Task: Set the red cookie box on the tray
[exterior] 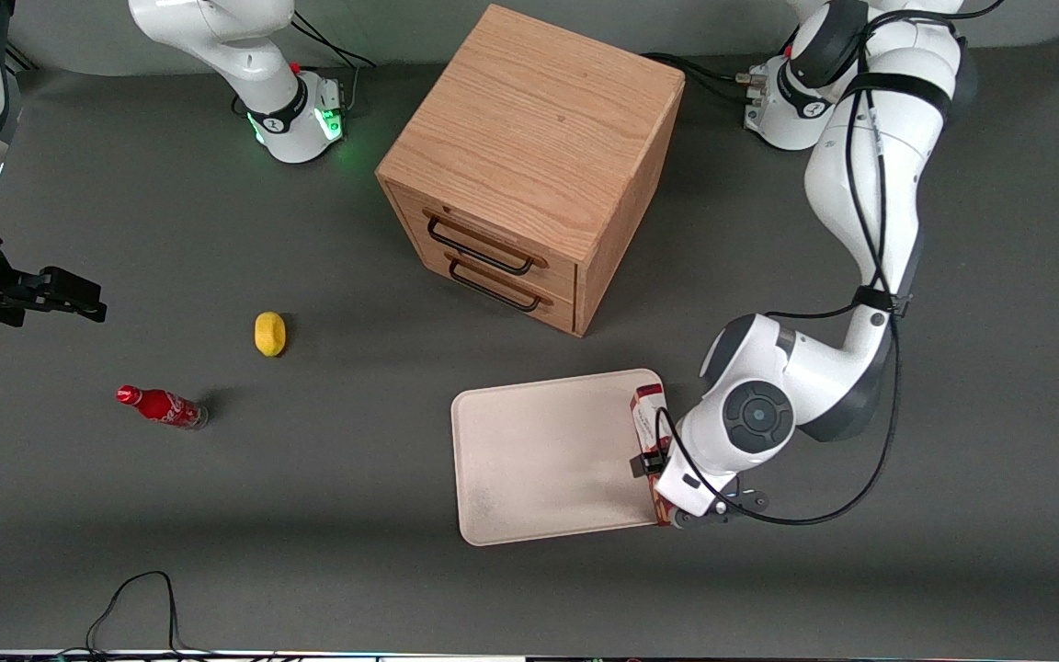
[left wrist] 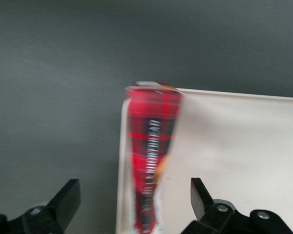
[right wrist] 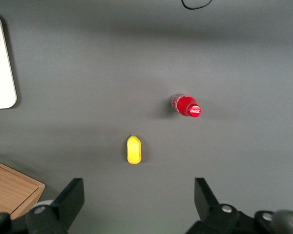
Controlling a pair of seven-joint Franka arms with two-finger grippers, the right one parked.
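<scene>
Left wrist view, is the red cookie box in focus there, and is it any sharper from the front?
In the left wrist view the dark red cardboard cookie box is smeared, its lettering unreadable, between the open gripper fingers; the off-white tray looks soft too. In the front view the box is crisp but half hidden by the arm.

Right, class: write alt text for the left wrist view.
The open gripper hangs over the red cookie box, which lies along the edge of the off-white tray, on a grey table.
</scene>
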